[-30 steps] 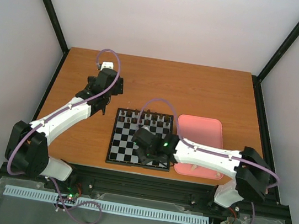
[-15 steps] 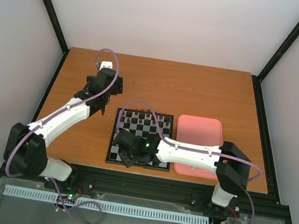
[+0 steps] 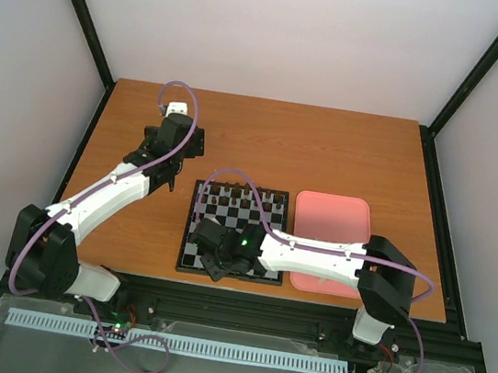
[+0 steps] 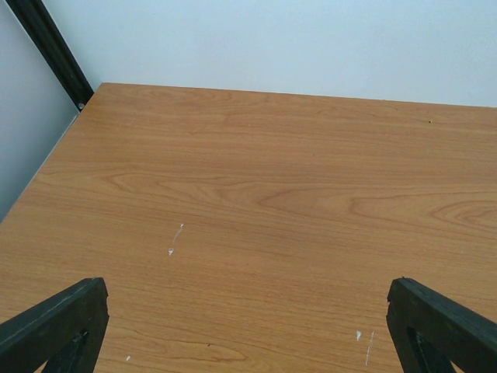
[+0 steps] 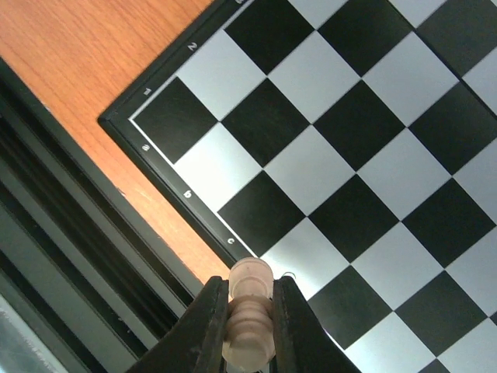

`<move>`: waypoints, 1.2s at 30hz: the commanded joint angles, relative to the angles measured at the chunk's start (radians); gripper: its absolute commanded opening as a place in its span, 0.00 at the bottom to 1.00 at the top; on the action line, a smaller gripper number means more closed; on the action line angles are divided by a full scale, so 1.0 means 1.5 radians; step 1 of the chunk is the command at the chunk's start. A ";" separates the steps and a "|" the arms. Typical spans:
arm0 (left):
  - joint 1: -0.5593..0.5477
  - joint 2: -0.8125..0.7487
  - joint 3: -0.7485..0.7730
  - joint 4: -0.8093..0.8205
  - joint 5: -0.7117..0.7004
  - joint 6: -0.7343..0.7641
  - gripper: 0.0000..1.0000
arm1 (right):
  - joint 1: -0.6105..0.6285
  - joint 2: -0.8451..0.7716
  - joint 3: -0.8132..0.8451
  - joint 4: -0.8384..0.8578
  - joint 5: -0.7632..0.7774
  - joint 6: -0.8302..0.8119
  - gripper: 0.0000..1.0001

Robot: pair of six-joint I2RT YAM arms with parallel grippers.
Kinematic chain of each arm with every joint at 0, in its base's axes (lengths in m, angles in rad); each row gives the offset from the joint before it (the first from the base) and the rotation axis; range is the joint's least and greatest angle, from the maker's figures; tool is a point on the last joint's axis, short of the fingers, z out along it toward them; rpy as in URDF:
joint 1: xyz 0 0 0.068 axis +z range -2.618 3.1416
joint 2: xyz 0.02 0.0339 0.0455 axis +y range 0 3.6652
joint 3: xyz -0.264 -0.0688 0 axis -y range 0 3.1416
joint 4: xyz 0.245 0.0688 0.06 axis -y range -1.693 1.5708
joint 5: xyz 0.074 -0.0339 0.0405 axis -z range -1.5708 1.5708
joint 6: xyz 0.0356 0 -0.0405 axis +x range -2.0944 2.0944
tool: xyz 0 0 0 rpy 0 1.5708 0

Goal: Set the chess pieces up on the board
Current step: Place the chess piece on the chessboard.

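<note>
The black-and-white board [image 3: 239,206] lies at the table's near middle; dark pieces [image 3: 246,196] stand along its far rows. My right gripper [image 3: 217,261] hangs over the board's near left corner. In the right wrist view its fingers [image 5: 210,330] are shut on a pale cream chess piece [image 5: 249,318], held above the board's edge [image 5: 198,208] near the letter c. No other pale pieces show. My left gripper [image 3: 166,167] is over bare table left of the board; its fingertips [image 4: 58,322] stand wide apart and empty.
A pink tray [image 3: 330,240] lies just right of the board, partly under my right arm. Bare wood table [image 4: 256,194] stretches behind and to the left. A black frame rail [image 5: 70,256] runs along the table's near edge.
My right gripper swung left from the board's near right part to its near left corner, carrying the pale piece; it has barely moved in the last half second. The left arm stayed still.
</note>
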 commanded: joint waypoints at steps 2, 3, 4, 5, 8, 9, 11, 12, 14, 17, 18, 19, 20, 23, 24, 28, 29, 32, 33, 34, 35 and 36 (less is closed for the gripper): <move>-0.005 -0.010 0.018 0.002 -0.007 0.002 1.00 | 0.005 -0.007 -0.025 -0.008 0.035 0.031 0.03; -0.005 -0.010 0.018 0.003 -0.006 0.003 1.00 | 0.004 -0.008 -0.029 -0.006 0.040 0.033 0.03; -0.005 -0.010 0.018 0.003 -0.006 0.002 1.00 | 0.004 -0.006 -0.031 -0.005 0.046 0.036 0.03; -0.005 -0.010 0.018 0.003 -0.006 0.002 1.00 | 0.003 -0.004 -0.032 -0.006 0.053 0.040 0.03; -0.005 -0.010 0.018 0.003 -0.009 0.002 1.00 | 0.003 -0.008 -0.036 -0.003 0.059 0.045 0.03; -0.005 -0.010 0.018 0.003 -0.010 0.002 1.00 | 0.001 -0.008 -0.038 -0.001 0.059 0.044 0.03; -0.005 -0.009 0.018 0.003 -0.010 0.002 1.00 | -0.001 -0.007 -0.040 0.001 0.060 0.044 0.03; -0.005 -0.009 0.018 0.003 -0.010 0.003 1.00 | -0.002 -0.006 -0.041 0.004 0.056 0.044 0.03; -0.005 -0.009 0.018 0.003 -0.011 0.003 1.00 | -0.003 -0.002 -0.042 0.007 0.052 0.043 0.03; -0.005 -0.010 0.018 0.003 -0.012 0.003 1.00 | -0.008 0.001 -0.046 0.012 0.048 0.042 0.03; -0.005 -0.009 0.018 0.003 -0.012 0.003 1.00 | -0.009 0.002 -0.048 0.015 0.045 0.042 0.03; -0.005 -0.009 0.018 0.003 -0.012 0.003 1.00 | -0.010 0.002 -0.048 0.016 0.046 0.042 0.03; -0.005 -0.008 0.018 0.004 -0.011 0.004 1.00 | -0.011 0.003 -0.050 0.018 0.045 0.042 0.03; -0.005 -0.007 0.018 0.004 -0.013 0.003 1.00 | -0.013 0.006 -0.052 0.024 0.042 0.042 0.03; -0.005 -0.008 0.017 0.004 -0.013 0.003 1.00 | -0.014 0.007 -0.052 0.024 0.044 0.042 0.03; -0.005 -0.008 0.017 0.004 -0.014 0.003 1.00 | -0.018 0.007 -0.059 0.031 0.041 0.043 0.03; -0.005 -0.009 0.017 0.004 -0.014 0.004 1.00 | -0.018 0.007 -0.059 0.033 0.041 0.043 0.03; -0.005 -0.008 0.017 0.004 -0.015 0.004 1.00 | -0.019 0.008 -0.057 0.036 0.042 0.040 0.03; -0.005 -0.008 0.017 0.004 -0.015 0.004 1.00 | -0.020 0.010 -0.056 0.037 0.042 0.038 0.03; -0.005 -0.008 0.017 0.004 -0.014 0.004 1.00 | -0.020 0.014 -0.056 0.038 0.042 0.038 0.03; -0.005 -0.008 0.017 0.004 -0.015 0.004 1.00 | -0.021 0.017 -0.053 0.038 0.039 0.036 0.03; -0.005 -0.008 0.017 0.004 -0.015 0.004 1.00 | -0.022 0.021 -0.052 0.037 0.039 0.036 0.03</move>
